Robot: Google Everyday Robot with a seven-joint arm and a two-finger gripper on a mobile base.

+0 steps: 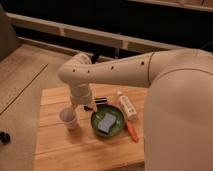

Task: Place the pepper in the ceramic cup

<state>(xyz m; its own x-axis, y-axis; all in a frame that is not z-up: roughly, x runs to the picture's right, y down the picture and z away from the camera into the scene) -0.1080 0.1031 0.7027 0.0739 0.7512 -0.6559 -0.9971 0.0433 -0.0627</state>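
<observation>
The arm reaches in from the right and bends down at the wrist. Its gripper (92,106) hangs just behind the green bowl (96,125); I cannot tell its grip. The pepper (131,131) lies on the bench (75,150) right of the bowl, and the ceramic cup (68,118) stands left of it.

White robot arm (115,70) reaching over wooden table (60,150), gripper (90,105) low between ceramic cup (68,118) and green bowl (118,128), bluish block (106,121) inside bowl, pepper (131,131) on table just beside bowl, white bottle (126,105) lying near pepper.
</observation>
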